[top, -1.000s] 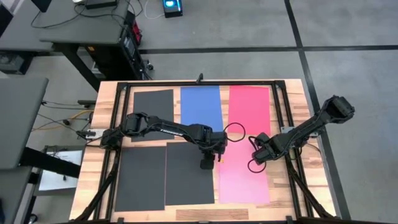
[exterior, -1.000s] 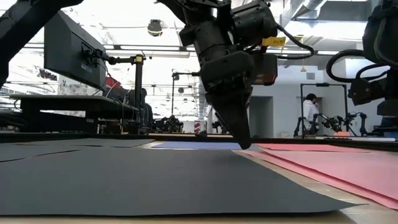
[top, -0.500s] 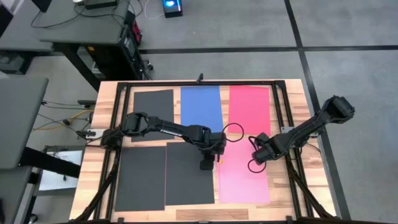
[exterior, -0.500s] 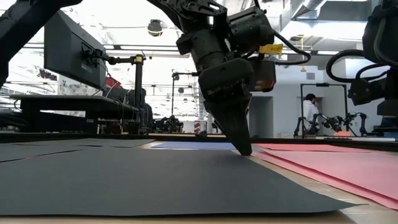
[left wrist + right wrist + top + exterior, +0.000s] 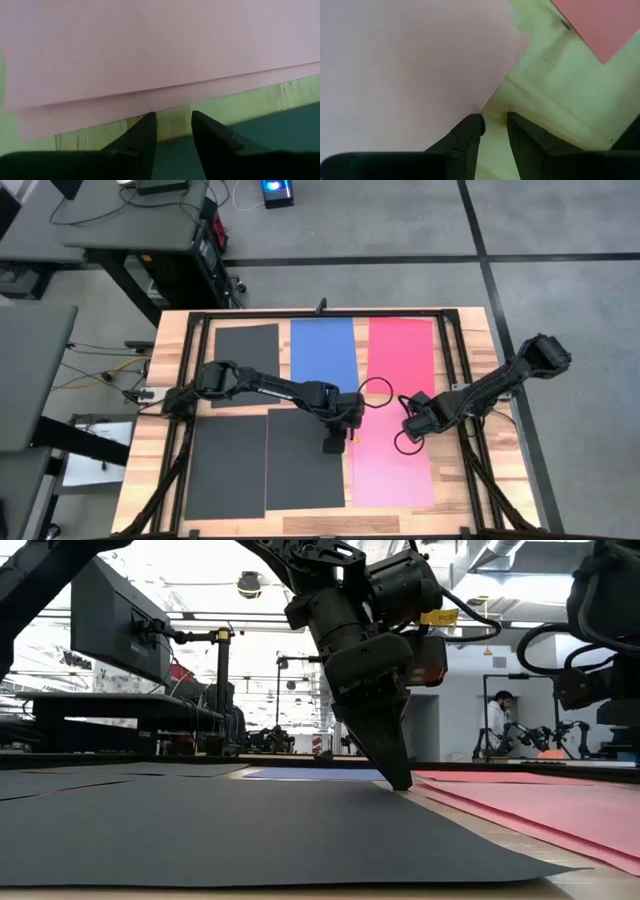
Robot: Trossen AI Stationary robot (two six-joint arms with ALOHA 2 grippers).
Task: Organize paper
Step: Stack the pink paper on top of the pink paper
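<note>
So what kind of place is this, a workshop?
Probably a robotics lab. Beyond the wooden table with its paper stand more workbenches, a monitor, and a person beside another arm rig, under open ceiling ducts.

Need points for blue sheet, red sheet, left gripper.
blue sheet (image 5: 324,352): high view, middle of the sheet, far side of the table.
red sheet (image 5: 400,345): high view, bare far half of the sheet.
left gripper (image 5: 330,446): high view, at the tip, over the right edge of a dark sheet.

3 sheets (image 5: 324,348) behind, 3 sheets (image 5: 305,458) in front – table (image 5: 140,450)
</note>
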